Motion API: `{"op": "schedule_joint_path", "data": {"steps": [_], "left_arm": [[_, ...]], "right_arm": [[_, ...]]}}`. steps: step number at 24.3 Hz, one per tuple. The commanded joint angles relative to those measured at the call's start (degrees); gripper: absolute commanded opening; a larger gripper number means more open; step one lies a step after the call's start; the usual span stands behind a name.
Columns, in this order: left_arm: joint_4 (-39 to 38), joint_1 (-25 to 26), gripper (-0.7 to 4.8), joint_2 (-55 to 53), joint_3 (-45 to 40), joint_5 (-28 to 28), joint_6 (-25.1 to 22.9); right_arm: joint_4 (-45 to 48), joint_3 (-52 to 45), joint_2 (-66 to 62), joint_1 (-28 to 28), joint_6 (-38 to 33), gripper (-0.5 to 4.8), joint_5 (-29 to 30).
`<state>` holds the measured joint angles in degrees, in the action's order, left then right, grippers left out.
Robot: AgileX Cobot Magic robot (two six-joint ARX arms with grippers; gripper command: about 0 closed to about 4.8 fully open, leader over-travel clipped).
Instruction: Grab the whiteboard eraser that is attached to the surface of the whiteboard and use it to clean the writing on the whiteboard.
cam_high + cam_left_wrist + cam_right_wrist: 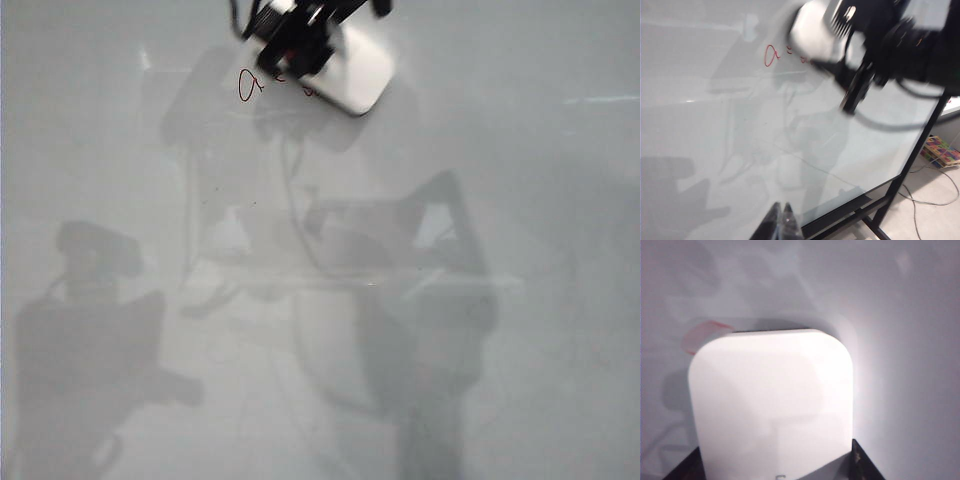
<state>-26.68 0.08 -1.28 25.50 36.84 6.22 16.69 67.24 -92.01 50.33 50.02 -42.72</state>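
1. I see the large, glossy, pale grey-white whiteboard (pixel 520 200) filling the exterior view, with grey shadows and reflections of the rig across it.
2. The right gripper (pixel 300 45) is at the top of the exterior view, just left of centre, pressed close to the board.
3. It has hold of the small white rounded-rectangular whiteboard eraser (pixel 358 70): in the right wrist view the eraser (pixel 772 400) fills the middle of the picture, with the gripper's dark fingers (pixel 862 465) flanking its near end on either side, jaws set wide around the block.
4. The thin red handwritten writing (pixel 250 84) sits directly left of the eraser. The looped letter and the equals mark show; the rest is covered by the eraser and gripper.
5. From the left wrist view, the red marks (pixel 775 54) lie just beside the blurred white eraser (pixel 812 32), and the dark right arm reaches in from the side.
6. The left gripper (pixel 781 222) shows only as dark fingertips at the edge of its own view, well apart from the writing, holding nothing. The tips look close together, and the gripper is fully shut.
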Motion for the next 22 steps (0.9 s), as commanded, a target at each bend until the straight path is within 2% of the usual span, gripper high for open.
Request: {"op": "schedule_joint_path", "data": {"steps": [1, 5, 6, 9, 13, 17, 18, 19, 22], "left_arm": [[0.57, -0.07, -0.05, -0.04, 0.11, -2.14, -0.26], [0.57, -0.07, -0.05, -0.04, 0.11, -3.50, -0.26], [0.57, -0.07, -0.05, -0.04, 0.11, -3.65, -0.26], [0.57, -0.07, -0.05, -0.09, 0.11, -5.14, -0.26], [0.59, -0.07, -0.05, -0.09, 0.11, -5.14, -0.26], [0.59, -0.07, -0.05, -0.09, 0.09, -6.21, -0.42], [0.57, -0.07, -0.05, -0.09, 0.09, -6.21, -0.42], [0.57, -0.07, -0.05, -0.09, 0.09, -6.25, -0.44], [0.57, -0.07, -0.05, -0.09, 0.09, -6.23, -0.44]], "right_arm": [[1.62, 1.66, -5.01, -1.31, 0.20, 2.52, 4.09], [1.27, 3.32, -8.17, -1.36, 1.22, 2.52, 3.52], [1.40, 3.54, -8.11, -0.98, 1.29, 2.52, 2.32], [1.16, 7.23, -8.04, 0.59, 6.10, 2.52, -7.50], [1.11, 13.73, -8.04, 2.93, 11.82, 2.52, -9.92], [-0.87, 15.52, -8.02, 6.78, 13.05, 2.60, -12.94], [-3.37, 15.47, -7.82, 8.07, 12.72, 2.65, -14.38], [-7.93, 15.41, -7.39, 10.25, 10.08, 2.66, -15.63], [-14.19, 15.37, -4.66, 14.75, 2.08, 2.65, -17.05]]}}
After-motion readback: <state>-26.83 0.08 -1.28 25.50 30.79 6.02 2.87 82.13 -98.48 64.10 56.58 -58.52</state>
